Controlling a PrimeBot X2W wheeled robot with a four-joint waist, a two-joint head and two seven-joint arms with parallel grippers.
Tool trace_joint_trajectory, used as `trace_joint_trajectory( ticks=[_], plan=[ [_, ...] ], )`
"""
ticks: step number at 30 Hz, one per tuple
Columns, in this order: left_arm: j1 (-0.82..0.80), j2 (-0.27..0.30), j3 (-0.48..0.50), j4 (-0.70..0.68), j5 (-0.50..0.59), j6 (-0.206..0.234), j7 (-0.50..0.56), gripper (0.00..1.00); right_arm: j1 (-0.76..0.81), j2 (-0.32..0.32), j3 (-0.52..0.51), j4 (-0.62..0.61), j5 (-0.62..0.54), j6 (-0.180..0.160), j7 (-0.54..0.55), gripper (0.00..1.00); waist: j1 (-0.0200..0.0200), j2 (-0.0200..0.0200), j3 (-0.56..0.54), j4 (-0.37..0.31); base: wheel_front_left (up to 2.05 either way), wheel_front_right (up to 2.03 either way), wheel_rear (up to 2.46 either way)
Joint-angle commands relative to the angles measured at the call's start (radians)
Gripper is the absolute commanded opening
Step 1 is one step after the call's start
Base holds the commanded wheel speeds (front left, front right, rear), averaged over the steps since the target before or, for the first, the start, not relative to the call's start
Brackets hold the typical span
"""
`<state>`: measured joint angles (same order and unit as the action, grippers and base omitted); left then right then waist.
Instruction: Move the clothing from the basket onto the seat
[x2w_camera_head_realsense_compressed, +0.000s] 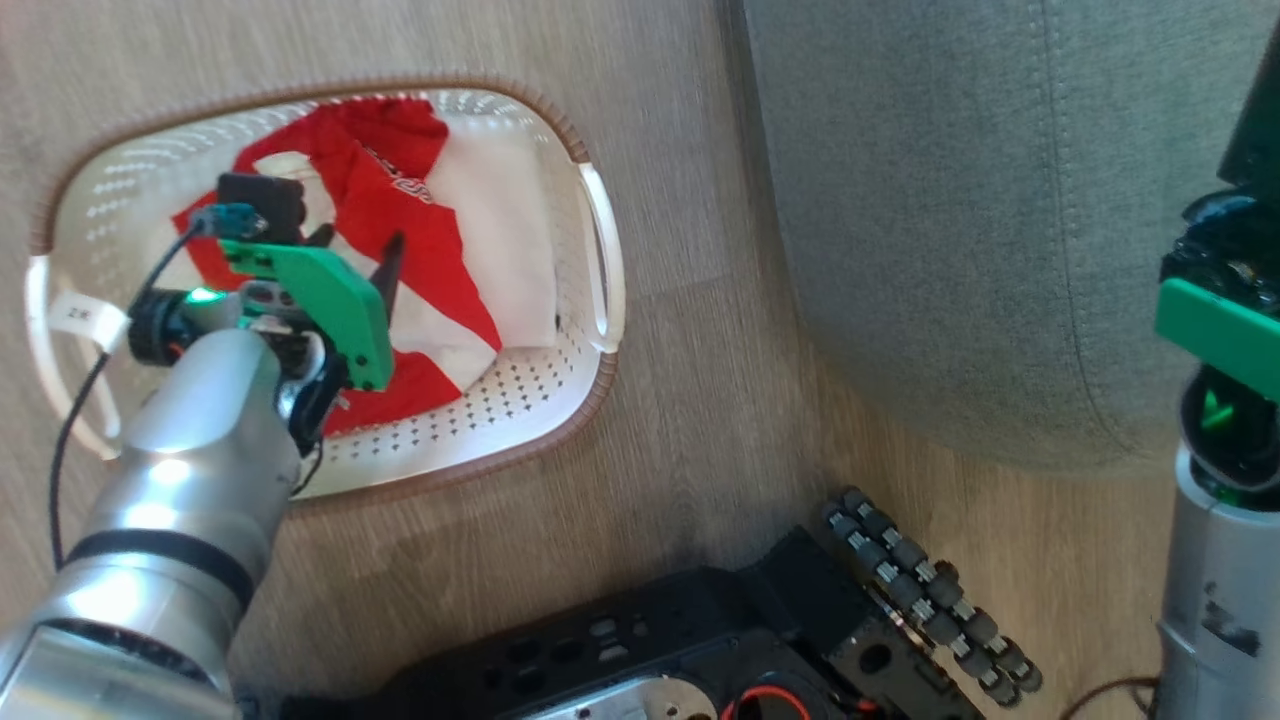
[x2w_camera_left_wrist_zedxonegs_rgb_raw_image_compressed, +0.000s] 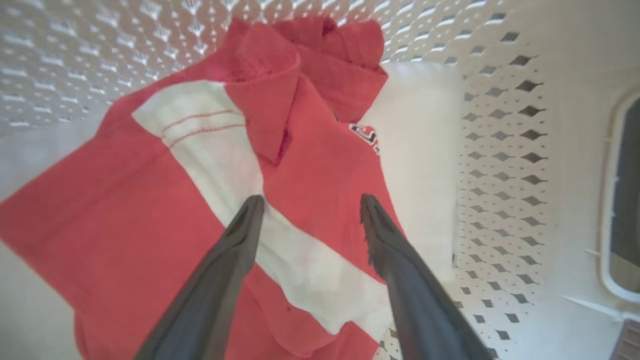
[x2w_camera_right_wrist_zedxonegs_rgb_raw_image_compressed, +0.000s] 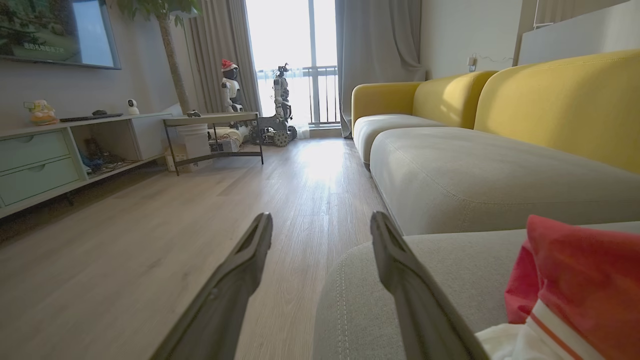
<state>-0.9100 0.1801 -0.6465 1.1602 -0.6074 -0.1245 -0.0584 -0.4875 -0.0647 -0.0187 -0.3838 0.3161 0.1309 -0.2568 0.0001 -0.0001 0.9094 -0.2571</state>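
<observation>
Clothing (x2w_camera_left_wrist_zedxonegs_rgb_raw_image_compressed: 125, 200) in the basket (x2w_camera_left_wrist_zedxonegs_rgb_raw_image_compressed: 500, 150), just beyond and between the spread fingertips of the left gripper (x2w_camera_left_wrist_zedxonegs_rgb_raw_image_compressed: 311, 197); basket wall off to their right. Past the parted fingers of the right gripper (x2w_camera_right_wrist_zedxonegs_rgb_raw_image_compressed: 321, 215): floor (x2w_camera_right_wrist_zedxonegs_rgb_raw_image_compressed: 125, 260) behind the left finger, seat (x2w_camera_right_wrist_zedxonegs_rgb_raw_image_compressed: 450, 270) behind the right one, a further garment (x2w_camera_right_wrist_zedxonegs_rgb_raw_image_compressed: 585, 270) on the seat further right.

From the head, the basket (x2w_camera_head_realsense_compressed: 520, 398) and the seat (x2w_camera_head_realsense_compressed: 950, 200) are looked down on steeply. From the left wrist, the basket's inside is seen close up, a part shared with the head view. From the right wrist, the room is viewed low across the seat.
</observation>
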Motion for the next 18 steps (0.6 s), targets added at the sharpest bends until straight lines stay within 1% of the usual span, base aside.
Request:
trace_joint_trajectory(
  ticks=[1,5,11,18],
  plan=[
    [-0.004,0.029,0.005,0.015,-0.015,-0.006,0.008,1.0,0.007,0.012,0.015,-0.056,-0.009,0.0,-0.005,1.0,-0.0001,0.0001,0.04,-0.021,0.0,0.0,0.0],
    [-0.037,0.038,-0.01,0.052,-0.023,-0.006,0.035,1.0,0.001,0.013,0.019,-0.077,-0.01,0.0,-0.005,1.0,-0.0001,0.0001,0.078,-0.036,0.0,0.0,0.0],
    [-0.055,0.04,-0.034,0.087,-0.022,-0.006,0.074,1.0,0.003,0.014,0.022,-0.085,0.001,0.0,-0.005,1.0,-0.0001,0.0001,0.095,-0.048,0.0,0.0,0.0],
    [-0.052,0.037,-0.078,0.118,-0.009,-0.006,0.217,1.0,0.012,0.014,0.021,-0.087,0.005,0.0,-0.005,1.0,-0.0001,0.0001,0.093,-0.049,0.0,0.0,0.0]
  ],
)
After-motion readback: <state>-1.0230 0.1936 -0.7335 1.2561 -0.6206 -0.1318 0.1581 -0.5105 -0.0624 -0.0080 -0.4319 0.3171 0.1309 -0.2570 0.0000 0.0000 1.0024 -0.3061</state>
